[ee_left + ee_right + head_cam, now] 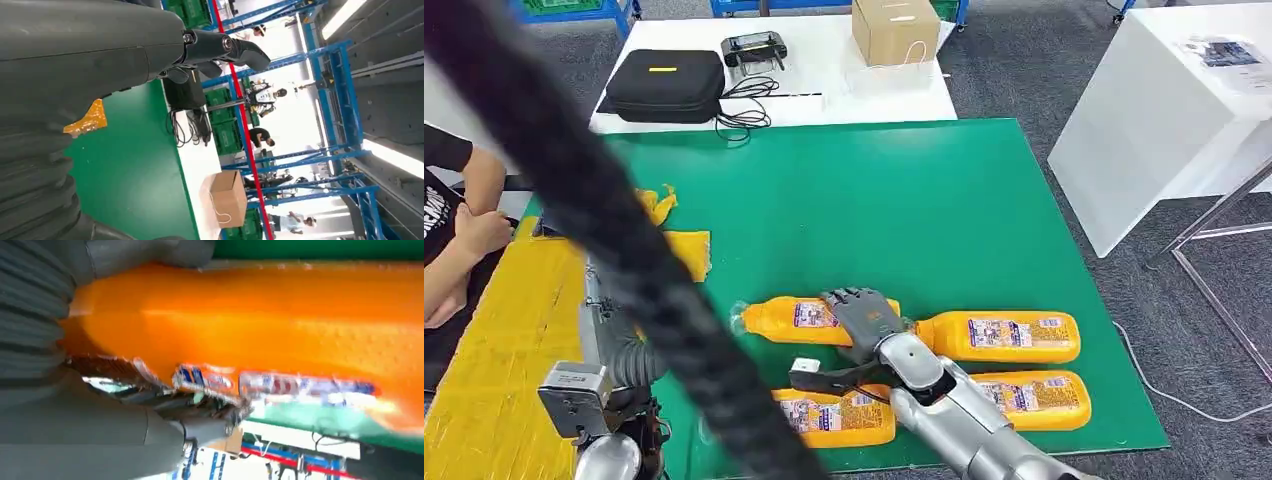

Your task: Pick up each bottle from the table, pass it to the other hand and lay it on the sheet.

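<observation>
Four orange bottles lie near the front of the green mat (904,210). My right hand (864,318) lies over the rear left bottle (789,318), which rests on the mat. In the right wrist view this bottle (280,330) sits between the thumb (150,252) and the fingers (200,415), which wrap it. The other bottles lie at the rear right (1009,336), front left (844,418) and front right (1039,398). The yellow sheet (494,340) covers the left side. My left hand (220,47) hovers with fingers apart, holding nothing.
A thick black cable (574,170) crosses the head view in front of my left arm (589,395). Orange scraps (686,250) lie beside the sheet. A person's arm (464,230) rests at the left edge. Black case (667,85), controller (754,47) and cardboard box (894,28) stand behind.
</observation>
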